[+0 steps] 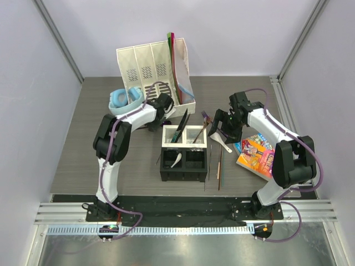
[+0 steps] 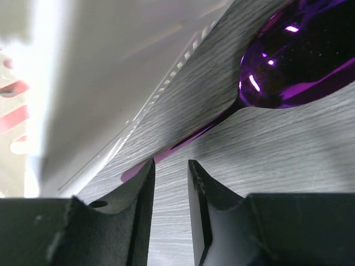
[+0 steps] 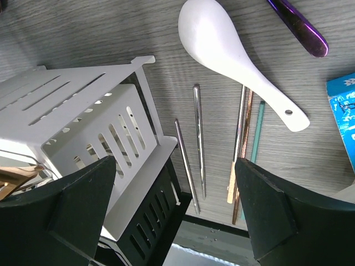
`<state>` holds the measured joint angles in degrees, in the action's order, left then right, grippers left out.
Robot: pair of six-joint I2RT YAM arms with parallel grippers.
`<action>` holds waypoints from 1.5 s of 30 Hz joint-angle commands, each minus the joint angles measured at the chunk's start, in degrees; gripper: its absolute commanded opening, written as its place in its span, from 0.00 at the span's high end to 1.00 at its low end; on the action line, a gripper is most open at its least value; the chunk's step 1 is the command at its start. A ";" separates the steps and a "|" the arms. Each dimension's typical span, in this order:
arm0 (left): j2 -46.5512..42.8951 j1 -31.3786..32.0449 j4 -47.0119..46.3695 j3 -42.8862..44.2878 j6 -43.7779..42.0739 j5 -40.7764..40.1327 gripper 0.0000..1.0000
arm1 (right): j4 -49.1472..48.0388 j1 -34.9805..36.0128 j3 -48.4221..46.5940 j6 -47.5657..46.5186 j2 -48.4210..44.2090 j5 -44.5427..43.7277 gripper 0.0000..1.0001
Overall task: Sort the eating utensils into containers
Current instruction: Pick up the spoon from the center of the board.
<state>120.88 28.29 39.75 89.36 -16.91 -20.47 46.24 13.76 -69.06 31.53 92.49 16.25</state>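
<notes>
A dark grey wood-grain desk (image 1: pixel 77 155) enclosed on three sides by plain pale lilac walls (image 1: pixel 222 33), evenly lit, with a silver metal rail (image 1: pixel 183 217) along its near edge.

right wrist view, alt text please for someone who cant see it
A white soup spoon lies on the grey table beside several slim chopsticks, right of a white-and-black slotted caddy. The open jaws frame the bottom corners.
</notes>
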 commanded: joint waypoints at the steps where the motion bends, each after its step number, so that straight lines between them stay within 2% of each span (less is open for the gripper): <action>1: -1.17 1.06 -3.61 -2.17 -4.09 -7.30 0.69 | -1.50 -0.05 0.06 0.11 -2.84 1.42 0.06; 7: 2.25 0.97 -1.70 0.28 -5.07 -7.75 0.68 | -1.50 -0.05 0.41 0.11 -3.45 1.59 0.06; 14: 1.73 -0.52 3.31 1.17 -5.59 1.47 0.71 | -1.59 -0.05 2.87 0.29 -4.77 1.85 0.06; 19: 0.15 -1.92 4.37 -0.59 -7.79 4.38 0.75 | -1.59 -0.05 3.58 0.55 -5.12 2.03 0.07; 25: -1.17 -3.95 6.66 -0.86 -9.63 9.13 0.76 | -1.50 -0.05 3.49 0.64 -5.30 2.12 0.06; 28: -1.52 -3.95 5.26 -1.47 -10.69 6.86 0.76 | -1.24 -0.05 3.84 0.64 -5.74 1.94 0.06; 33: -1.70 -3.25 1.31 -3.31 -10.51 -2.02 0.71 | -1.06 -0.14 4.54 0.73 -6.35 1.85 0.06; 37: -3.28 -2.63 -2.83 -7.96 -13.49 -7.47 0.69 | -1.24 -0.31 4.63 0.82 -6.62 1.77 0.06; 41: -3.11 -2.72 -4.07 -9.64 -15.70 -8.36 0.69 | -1.33 -0.66 5.25 0.81 -6.79 1.85 0.06; 45: -0.65 -2.72 -1.35 -7.45 -15.61 -5.21 0.69 | -1.33 -0.93 5.42 0.99 -7.50 2.03 0.06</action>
<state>118.39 25.98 35.90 81.21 -30.48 -26.00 45.21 13.26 -63.83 31.81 87.85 17.37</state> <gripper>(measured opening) 0.312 0.937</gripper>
